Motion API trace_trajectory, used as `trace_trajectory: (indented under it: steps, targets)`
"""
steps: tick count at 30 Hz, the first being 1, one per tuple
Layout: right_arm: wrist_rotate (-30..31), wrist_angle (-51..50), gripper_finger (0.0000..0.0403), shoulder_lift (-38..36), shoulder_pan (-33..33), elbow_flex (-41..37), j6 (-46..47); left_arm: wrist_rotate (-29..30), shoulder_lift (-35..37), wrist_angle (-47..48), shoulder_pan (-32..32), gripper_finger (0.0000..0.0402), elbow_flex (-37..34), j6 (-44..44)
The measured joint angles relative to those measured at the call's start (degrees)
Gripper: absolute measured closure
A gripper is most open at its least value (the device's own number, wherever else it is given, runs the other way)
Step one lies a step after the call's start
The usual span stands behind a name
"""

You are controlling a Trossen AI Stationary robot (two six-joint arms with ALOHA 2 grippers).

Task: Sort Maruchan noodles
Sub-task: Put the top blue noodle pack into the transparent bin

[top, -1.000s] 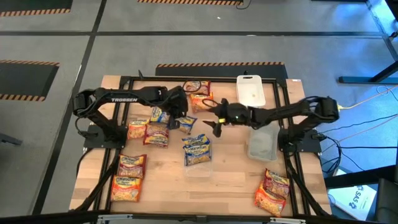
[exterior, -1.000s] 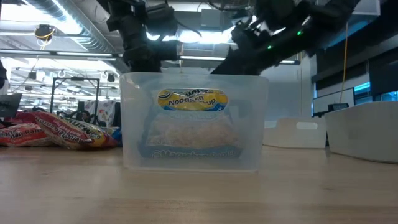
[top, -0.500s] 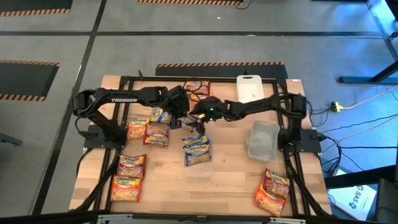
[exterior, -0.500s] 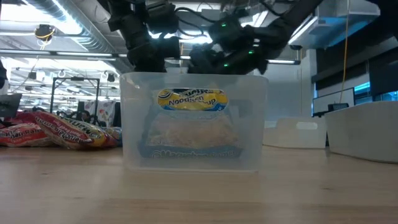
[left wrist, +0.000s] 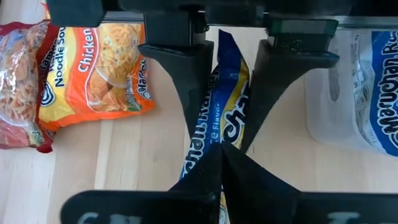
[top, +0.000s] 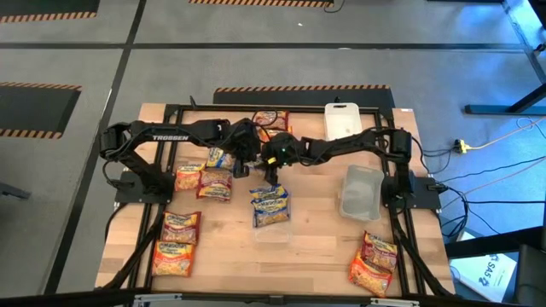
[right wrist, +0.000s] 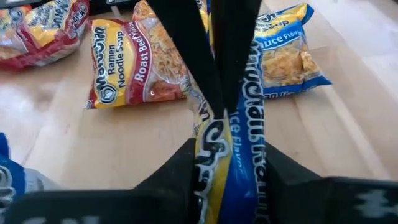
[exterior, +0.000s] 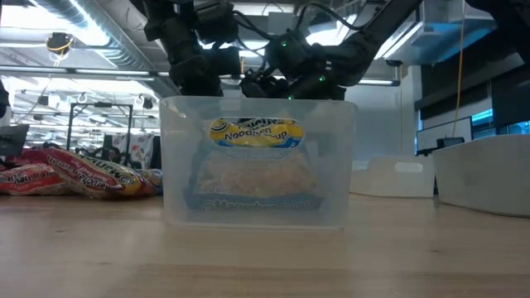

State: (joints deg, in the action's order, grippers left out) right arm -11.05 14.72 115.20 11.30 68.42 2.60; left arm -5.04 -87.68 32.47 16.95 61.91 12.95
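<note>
High view shows me both arms meeting mid-table, left gripper (left wrist: 219, 146) and right gripper (right wrist: 217, 112) each clamped on one blue-and-yellow plastic ramen packet (left wrist: 217, 118) beyond the clear plastic bin (top: 271, 228), beside orange packets (left wrist: 93, 68).

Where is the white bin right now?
In the high view the white bin lies at the table's far edge on the right arm's side, beyond the empty clear container.

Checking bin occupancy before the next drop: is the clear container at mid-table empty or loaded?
Loaded. The clear container holds a blue-and-yellow noodle packet, seen through its wall in the low view; the high view shows the packet inside too.
</note>
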Motion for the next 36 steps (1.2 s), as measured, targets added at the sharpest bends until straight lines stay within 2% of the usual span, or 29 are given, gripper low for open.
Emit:
trace_trajectory:
  steps: [3,8,12,17,20,24,28,32,36]
  targets:
    - [0.11,0.00,0.0315,-0.01,0.01,0.00,-1.75,-0.07,0.03,0.00,-0.02,0.0391,0.00,-0.19]
    - [2.60,-2.24,0.0315,-2.56,-0.08,0.00,-4.74,0.69,2.32,-0.15,-0.04,0.0338,0.05,-0.72]
    - [4.03,-5.80,0.0315,-6.44,-0.08,-0.04,-6.75,1.60,6.99,1.32,-0.04,0.0301,0.09,-3.62]
    - [6.12,-11.16,0.0315,-11.63,-0.41,0.00,-8.24,0.59,15.07,1.19,-0.03,0.0289,0.09,-6.03]
    - [10.72,-16.92,0.0315,-15.27,-1.96,-0.05,-9.54,0.61,19.44,1.23,-0.79,0.0288,-0.46,-8.84]
    - [17.01,-23.11,0.0315,-21.52,-6.47,-0.07,-10.64,1.05,24.55,-2.14,-3.90,0.0288,-5.35,-11.65]
    - [21.16,-28.15,0.0315,-27.90,-12.36,-0.02,-10.10,4.94,28.45,-9.39,-8.03,0.0288,-13.78,-16.95]
    - [22.03,-28.73,0.0315,-30.97,-19.34,-1.05,-7.20,7.63,30.83,-20.61,-13.18,0.0288,-22.07,-23.92]
    - [21.22,-24.16,0.0310,-30.94,-26.18,-2.63,-4.31,11.79,31.08,-29.94,-17.48,0.0288,-27.81,-25.16]
